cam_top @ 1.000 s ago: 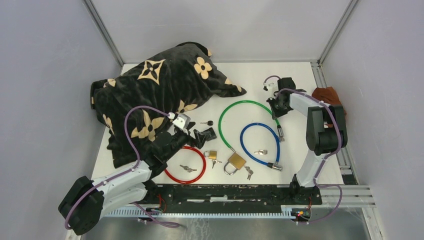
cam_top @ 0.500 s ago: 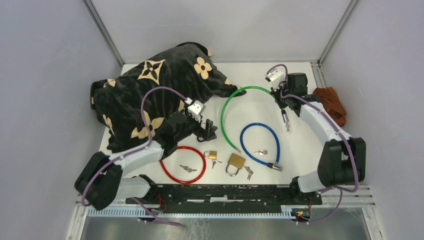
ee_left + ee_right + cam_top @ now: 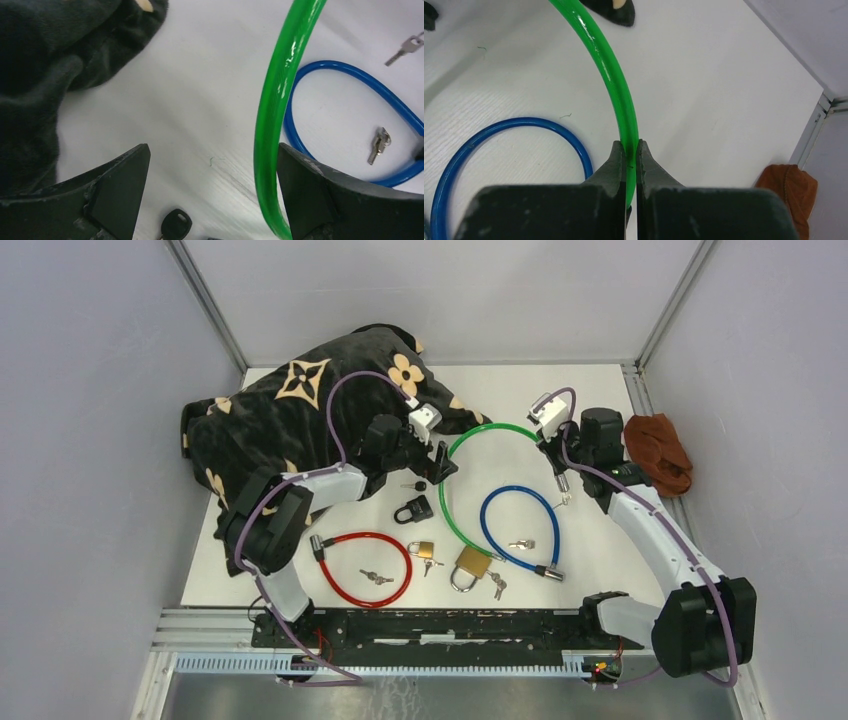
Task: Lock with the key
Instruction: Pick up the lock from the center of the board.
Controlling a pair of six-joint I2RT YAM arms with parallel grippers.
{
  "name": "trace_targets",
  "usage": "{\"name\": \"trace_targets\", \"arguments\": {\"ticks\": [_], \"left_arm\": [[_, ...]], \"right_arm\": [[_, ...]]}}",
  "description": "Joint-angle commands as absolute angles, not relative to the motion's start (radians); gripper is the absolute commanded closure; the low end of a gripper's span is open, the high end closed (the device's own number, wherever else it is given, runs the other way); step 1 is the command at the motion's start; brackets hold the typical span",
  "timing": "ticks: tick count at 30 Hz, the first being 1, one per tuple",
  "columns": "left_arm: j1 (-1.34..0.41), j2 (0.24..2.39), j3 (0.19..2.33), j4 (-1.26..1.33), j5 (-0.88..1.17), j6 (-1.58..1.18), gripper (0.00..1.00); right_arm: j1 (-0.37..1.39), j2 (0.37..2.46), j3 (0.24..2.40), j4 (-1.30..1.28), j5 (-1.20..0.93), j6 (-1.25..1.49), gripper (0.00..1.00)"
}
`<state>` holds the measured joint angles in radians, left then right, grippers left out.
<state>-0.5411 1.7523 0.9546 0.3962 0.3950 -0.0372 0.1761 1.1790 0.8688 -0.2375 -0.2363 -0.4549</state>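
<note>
The left claw [image 3: 212,162] has swung across, spread wide by the glossy green cable [image 3: 265,125], which the right claw [image 3: 628,150] pinches.

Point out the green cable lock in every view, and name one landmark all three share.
Top external: the green cable lock arcs across the middle of the picture.
Left wrist: the lock runs top to bottom, right of centre.
Right wrist: the lock curves from top left down into the shut right gripper.
Shared landmark: the blue cable lock, lying beside it in all three.
</note>
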Motion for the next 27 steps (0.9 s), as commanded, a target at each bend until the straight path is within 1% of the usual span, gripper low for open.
{"name": "trace_targets", "arguments": {"ticks": [1,3,4,5,6,7,8,9,10,11,13,15,18,20,22,24,27], "left_arm": [[-0.570,1.765,0.962,0.428,0.529,-0.023,0.07],[-0.580,1.764,0.953,0.436,0.541,-0.022,0.24],[-0.580,1.762,0.949,0.442,0.555,-0.026,0.37],[-0.580,1.754,0.946,0.448,0.575,-0.020,0.53],[-0.581,1.736,0.942,0.453,0.607,-0.009,0.76],[-0.581,1.720,0.938,0.457,0.628,0.014,0.91],[-0.582,1.700,0.934,0.460,0.644,0.032,0.97],[-0.581,1.677,0.931,0.463,0.656,0.052,0.98],[-0.581,1.654,0.926,0.461,0.668,0.077,0.98],[-0.582,1.622,0.919,0.455,0.680,0.110,0.98],[-0.581,1.558,0.895,0.423,0.691,0.189,0.98],[-0.578,1.498,0.874,0.378,0.693,0.253,0.98],[-0.576,1.422,0.842,0.357,0.692,0.274,0.98],[-0.576,1.377,0.817,0.357,0.699,0.302,0.98],[-0.575,1.337,0.792,0.357,0.700,0.318,0.98],[-0.574,1.300,0.773,0.350,0.706,0.329,0.98],[-0.575,1.267,0.742,0.369,0.725,0.328,0.98]], "right_arm": [[0.184,1.163,0.881,-0.126,-0.320,-0.445,1.00],[0.183,1.165,0.881,-0.120,-0.338,-0.440,1.00],[0.183,1.166,0.879,-0.118,-0.342,-0.438,1.00],[0.183,1.163,0.877,-0.116,-0.349,-0.439,1.00],[0.183,1.163,0.876,-0.117,-0.356,-0.439,1.00],[0.184,1.163,0.876,-0.122,-0.368,-0.439,1.00],[0.184,1.168,0.880,-0.133,-0.389,-0.438,1.00],[0.184,1.175,0.893,-0.158,-0.415,-0.446,1.00],[0.183,1.181,0.916,-0.190,-0.452,-0.462,0.92],[0.184,1.188,0.944,-0.234,-0.473,-0.477,0.79],[0.178,1.190,0.995,-0.287,-0.479,-0.498,0.59],[0.169,1.172,1.003,-0.295,-0.482,-0.514,0.49],[0.154,1.156,0.996,-0.319,-0.528,-0.543,0.42],[0.149,1.154,1.007,-0.382,-0.617,-0.596,0.38],[0.148,1.154,1.005,-0.408,-0.662,-0.617,0.37],[0.146,1.157,0.996,-0.406,-0.659,-0.612,0.37],[0.141,1.157,0.950,-0.354,-0.699,-0.596,0.38]]}}
